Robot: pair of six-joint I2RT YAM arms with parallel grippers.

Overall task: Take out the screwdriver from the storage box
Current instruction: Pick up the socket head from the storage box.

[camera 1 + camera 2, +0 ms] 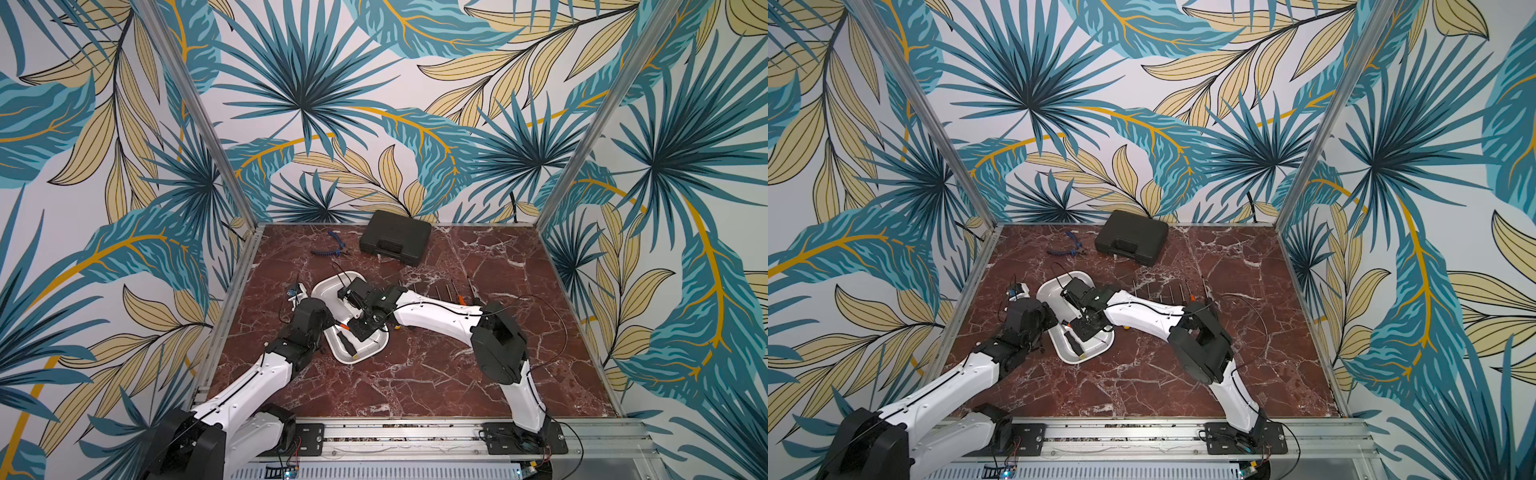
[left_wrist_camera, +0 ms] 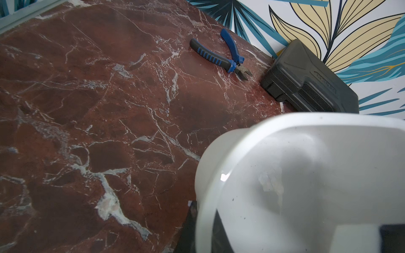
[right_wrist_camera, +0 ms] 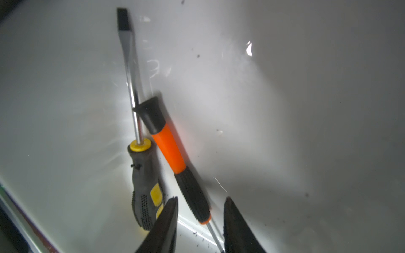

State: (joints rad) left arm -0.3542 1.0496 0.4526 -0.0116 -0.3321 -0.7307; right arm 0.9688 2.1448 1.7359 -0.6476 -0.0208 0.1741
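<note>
The storage box (image 1: 332,277) (image 1: 1054,291) is a white tub lying at the middle left of the marble table. Two screwdrivers lie side by side inside it: an orange-and-black one (image 3: 169,149) and a grey-and-yellow flat-head (image 3: 142,175) (image 1: 345,343). My right gripper (image 3: 201,199) (image 1: 355,330) is down inside the box and open. Its fingers stand on either side of the orange screwdriver's ribbed black grip, with a gap on both sides. My left gripper (image 2: 205,225) is shut on the box's rim (image 2: 241,135), one dark finger outside the wall and one inside.
A black hard-shell case (image 1: 395,237) (image 2: 306,81) stands at the back by the wall. Blue-handled pliers (image 1: 330,247) (image 2: 221,54) lie to its left. A row of thin metal shafts (image 1: 436,286) and an orange-handled tool (image 1: 461,298) lie right of the box, behind my right arm.
</note>
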